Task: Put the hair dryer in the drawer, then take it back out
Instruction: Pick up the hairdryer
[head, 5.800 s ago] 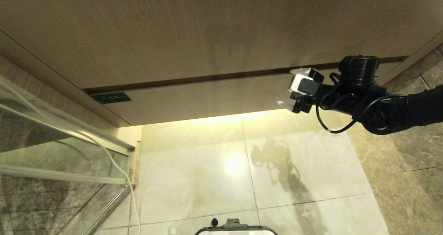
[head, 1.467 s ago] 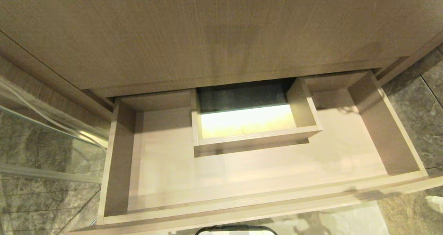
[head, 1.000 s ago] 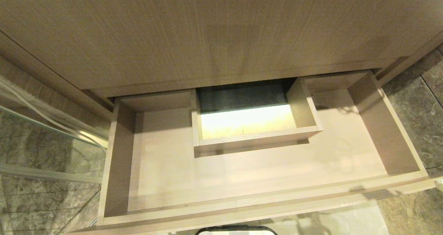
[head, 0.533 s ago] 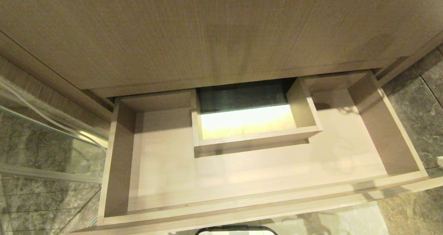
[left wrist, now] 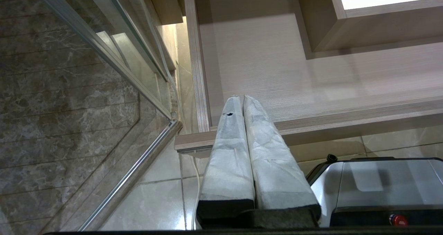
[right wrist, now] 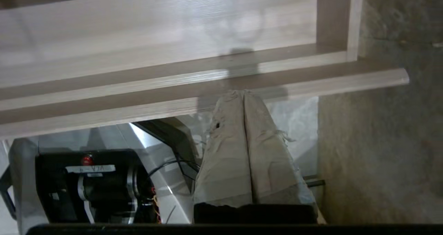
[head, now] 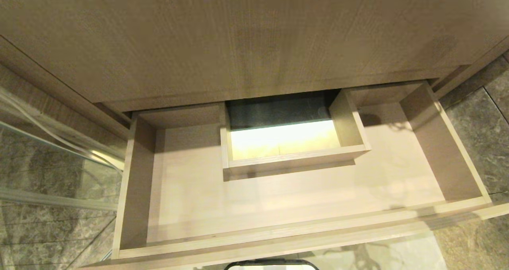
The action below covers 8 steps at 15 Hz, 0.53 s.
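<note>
Since the earlier frame, right pincer has closed together, empty; one light-wood drawer stands open; left pincer together too.

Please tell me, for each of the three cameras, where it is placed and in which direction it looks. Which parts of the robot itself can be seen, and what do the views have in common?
Head view: on the robot's head, looking down into the open drawer; only a sliver of the robot's base shows.
Left wrist view: behind the shut left gripper, facing the drawer's left front corner and a glass panel; the base appears.
Right wrist view: behind the shut right gripper, above the drawer's right front corner, facing it; the base appears.
Shared: all three show the drawer, with no hair dryer visible.
</note>
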Available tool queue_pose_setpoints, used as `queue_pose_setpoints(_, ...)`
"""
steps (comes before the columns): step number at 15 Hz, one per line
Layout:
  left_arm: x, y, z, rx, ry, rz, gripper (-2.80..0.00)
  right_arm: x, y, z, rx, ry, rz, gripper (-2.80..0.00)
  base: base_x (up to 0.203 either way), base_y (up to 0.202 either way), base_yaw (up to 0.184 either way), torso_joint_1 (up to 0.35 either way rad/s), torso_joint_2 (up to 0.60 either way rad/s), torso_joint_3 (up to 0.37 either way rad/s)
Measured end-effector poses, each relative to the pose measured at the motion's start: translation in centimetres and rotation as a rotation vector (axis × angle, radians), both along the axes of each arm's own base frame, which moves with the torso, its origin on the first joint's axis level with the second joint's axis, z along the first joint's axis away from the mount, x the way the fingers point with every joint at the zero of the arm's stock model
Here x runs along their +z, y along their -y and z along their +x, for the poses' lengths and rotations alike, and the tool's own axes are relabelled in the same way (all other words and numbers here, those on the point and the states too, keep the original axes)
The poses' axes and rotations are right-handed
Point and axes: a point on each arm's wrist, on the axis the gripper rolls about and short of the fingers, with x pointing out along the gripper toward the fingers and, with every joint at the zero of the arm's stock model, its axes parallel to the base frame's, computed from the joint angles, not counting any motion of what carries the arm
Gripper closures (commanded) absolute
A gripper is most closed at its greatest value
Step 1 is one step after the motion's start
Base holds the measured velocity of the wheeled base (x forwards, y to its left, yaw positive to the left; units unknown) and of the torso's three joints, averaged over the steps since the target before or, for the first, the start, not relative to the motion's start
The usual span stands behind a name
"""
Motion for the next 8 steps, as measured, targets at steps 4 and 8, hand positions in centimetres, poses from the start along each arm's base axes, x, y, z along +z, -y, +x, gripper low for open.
queue_pose_setpoints(4,0.0,0.0,0.0,0.000,0.000,0.000,0.00,0.6,0.6,0.8,-0.156,0.020,-0.042,0.00,0.000,0.000,0.000,0.000,0.00,0.000)
queue_pose_setpoints(8,0.0,0.0,0.0,0.000,0.000,0.000,0.00,1.2,0.8,1.8,-0.175,0.046,-0.016,0.00,0.000,0.000,0.000,0.000,0.00,0.000)
